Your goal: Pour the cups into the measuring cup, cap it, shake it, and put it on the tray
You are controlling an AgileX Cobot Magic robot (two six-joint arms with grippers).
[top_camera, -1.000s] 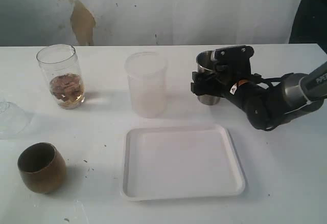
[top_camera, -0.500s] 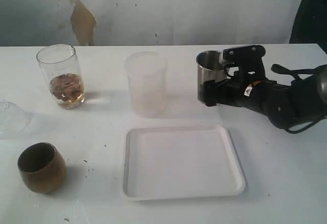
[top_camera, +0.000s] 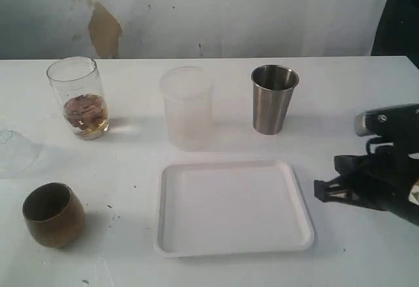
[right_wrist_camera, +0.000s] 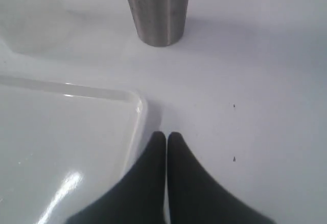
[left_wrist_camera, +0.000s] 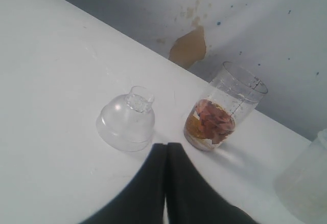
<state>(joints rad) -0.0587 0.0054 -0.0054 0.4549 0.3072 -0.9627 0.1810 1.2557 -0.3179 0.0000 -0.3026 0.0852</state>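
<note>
Measuring cup (top_camera: 77,97): upright, long axis vertical, mouth up. It stands behind the tray (top_camera: 232,208) and well off its left side. Brownish liquid with reddish-brown pieces fills its lower part.
Markings: faint printed marks on the measuring cup's wall near the rim show in the left wrist view, too small to read.
Steel tumbler (top_camera: 273,98): upright, mouth up, narrow base down. It stands behind the tray's right rear corner, apart from it.
Wooden cup (top_camera: 52,213): upright, mouth up, well left of the tray's front-left corner.
Frosted cup (top_camera: 188,107): upright, just behind the tray's rear rim, left of its middle.
Clear dome lid (left_wrist_camera: 126,120): wide rim down, neck up, far off the tray's left.
Tray: lies flat, long axis left to right.
Open room: bare table (top_camera: 131,162) runs along the tray's left and right rims.
Right gripper (top_camera: 318,191): fingers clenched together, grasping nothing. It is well above the table, just off the tray's right rim.
Left gripper (left_wrist_camera: 166,146): fingers pressed together, grasping nothing, beside the dome lid and far left of the tray.
</note>
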